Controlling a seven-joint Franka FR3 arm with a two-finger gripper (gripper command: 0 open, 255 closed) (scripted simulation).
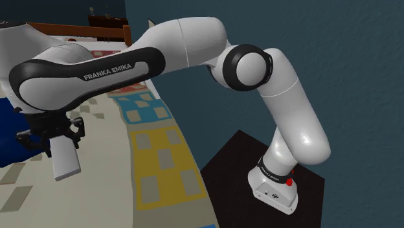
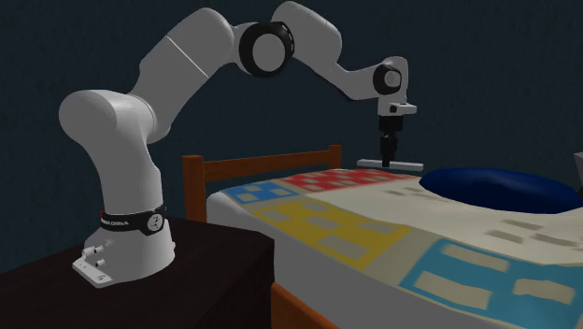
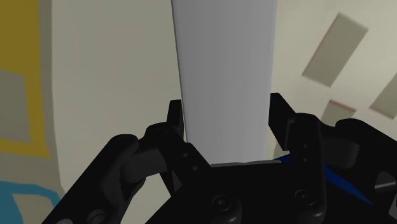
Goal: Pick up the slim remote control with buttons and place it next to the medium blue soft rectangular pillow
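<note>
My tool [image 2: 388, 151] clamped on the pale grey remote [image 2: 390, 165], held above the patchwork bed [image 2: 327, 224], dark blue pillow [image 2: 495, 187] near it, wooden bed rail [image 2: 266, 165] beyond.

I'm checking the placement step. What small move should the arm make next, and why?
Probably lower straight down a little. The gripper is shut on the pale grey remote, holding it just above the bedspread, close beside the blue pillow, so setting it down before opening seems right.

My arm [image 1: 188, 42] reaches out, elbow bent high.
End effector [image 1: 57, 137] points down, fingers [image 3: 284, 118] clasping the remote [image 1: 66, 162].
</note>
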